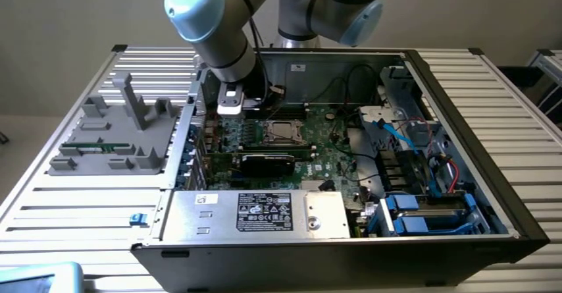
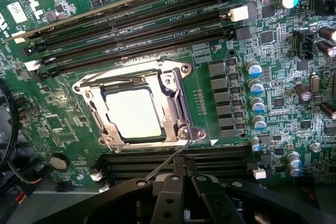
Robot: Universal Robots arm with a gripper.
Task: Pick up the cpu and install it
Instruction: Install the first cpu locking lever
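Printing by the memory slots (image 2: pixel 137 31) reads "CPU1".

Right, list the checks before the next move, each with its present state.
1. Shiny silver-grey square cpu lies inside the metal-framed socket: ok.
2. Cpu seated flat: cannot tell.
3. Gripper shut and empty: ok.
4. Gripper off the cpu, over the green motherboard: ok.
5. Thin metal lever clear of the gripper: cannot tell.

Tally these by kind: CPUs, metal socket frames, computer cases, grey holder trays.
cpu: 1
metal socket frame: 1
computer case: 1
grey holder tray: 1
Total: 4
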